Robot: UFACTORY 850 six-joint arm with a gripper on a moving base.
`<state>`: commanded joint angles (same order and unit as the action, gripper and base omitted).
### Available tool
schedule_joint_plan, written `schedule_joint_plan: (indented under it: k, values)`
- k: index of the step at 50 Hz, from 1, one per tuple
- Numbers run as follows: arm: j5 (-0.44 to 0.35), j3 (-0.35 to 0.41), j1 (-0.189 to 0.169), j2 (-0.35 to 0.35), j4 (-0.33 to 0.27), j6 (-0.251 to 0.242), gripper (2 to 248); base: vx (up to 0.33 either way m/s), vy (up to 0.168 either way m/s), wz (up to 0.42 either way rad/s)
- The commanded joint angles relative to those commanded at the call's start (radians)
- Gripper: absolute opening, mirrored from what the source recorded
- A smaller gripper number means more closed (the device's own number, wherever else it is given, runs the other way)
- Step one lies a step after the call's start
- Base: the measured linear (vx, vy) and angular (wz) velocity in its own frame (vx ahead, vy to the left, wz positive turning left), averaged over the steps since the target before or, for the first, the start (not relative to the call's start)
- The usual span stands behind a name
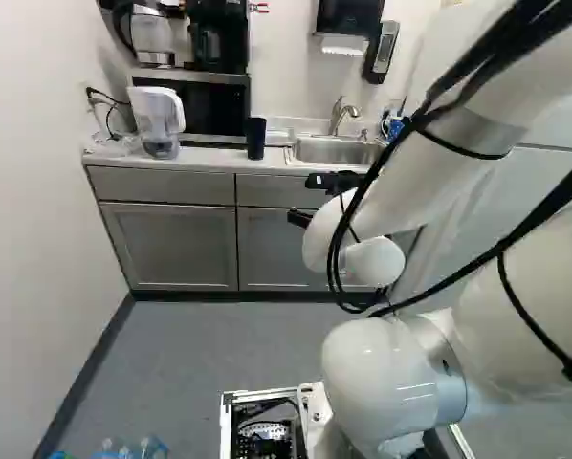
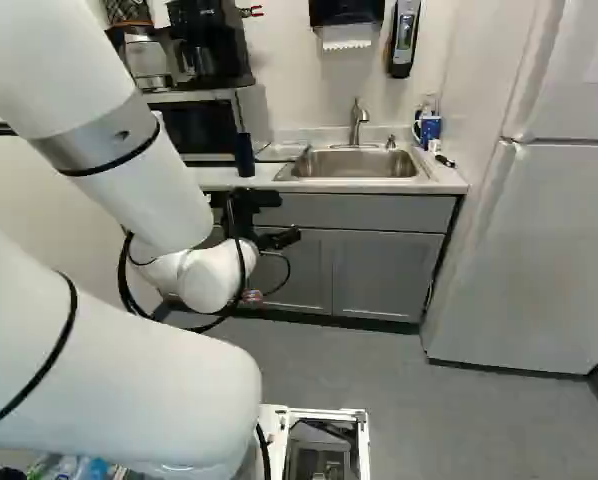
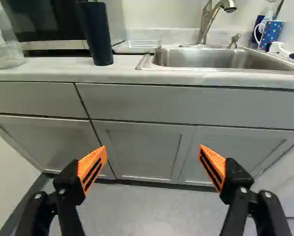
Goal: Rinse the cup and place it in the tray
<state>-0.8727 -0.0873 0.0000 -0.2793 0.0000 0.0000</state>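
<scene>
My gripper (image 2: 271,218) hangs in front of the cabinets, below the counter's edge. In the wrist view the gripper (image 3: 152,153) stands open, its orange pads wide apart and nothing between them. A tall dark blue cup (image 3: 99,37) stands upright on the counter, ahead of the gripper and left of the sink (image 2: 354,163); it also shows in the left base view (image 1: 255,138). A shallow pale tray (image 3: 136,44) lies behind and beside the cup, between it and the sink. The faucet (image 3: 210,20) rises behind the steel basin.
On the counter (image 3: 53,70) are a water pitcher (image 1: 158,122) and a microwave (image 1: 205,105). A dotted mug (image 3: 271,33) stands right of the sink. Grey cabinets (image 3: 142,147) face the arm, with a white refrigerator (image 2: 539,250) to their right. Bottles (image 1: 123,449) lie low near the base.
</scene>
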Motion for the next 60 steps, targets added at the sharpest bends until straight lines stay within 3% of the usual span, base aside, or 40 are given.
schedule_joint_plan:
  k: [24,60]
  values:
    - [0.000,-0.005,0.000,-0.009,0.000,0.000,247,0.000,0.000,0.000]
    - [0.000,-0.120,0.000,0.020,0.000,0.000,247,0.000,0.000,0.000]
